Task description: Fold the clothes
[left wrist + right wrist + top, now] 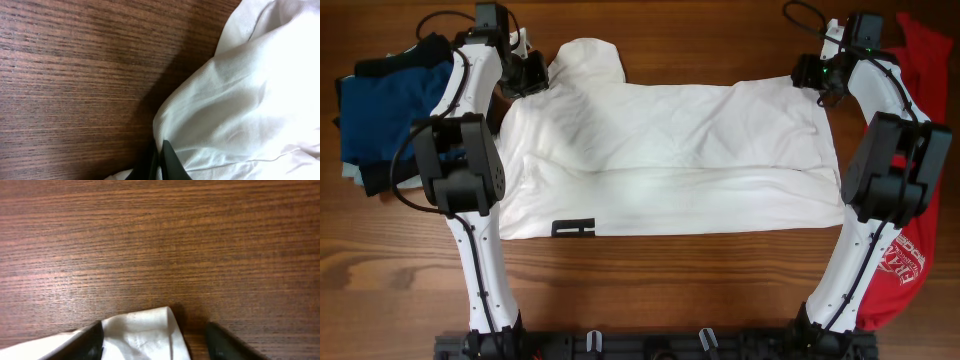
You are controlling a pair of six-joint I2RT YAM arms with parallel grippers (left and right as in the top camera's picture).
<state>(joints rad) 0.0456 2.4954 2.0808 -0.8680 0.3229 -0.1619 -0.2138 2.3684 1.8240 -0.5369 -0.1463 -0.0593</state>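
**White shirt stretched between your two tools**

The white shirt [670, 160] is soft, thin cotton. It lies flat on the wood-grain worktop [650, 290] as a broad, lightly wrinkled rectangle. Its long axis runs from one tool to the other, and a rounded flap juts out just beside the left tool [161, 150].

That tool is pinched tight on a fold of the white cloth. Your right tool [155, 327] stands open, with the shirt's far corner lying between its fingers, nearer the right one.

A black bar print [572, 228] sits on the edge away from both tools. Dark blue folded clothes [380, 110] lie outside the left tool, and a red shirt [920, 50] lies outside the right.
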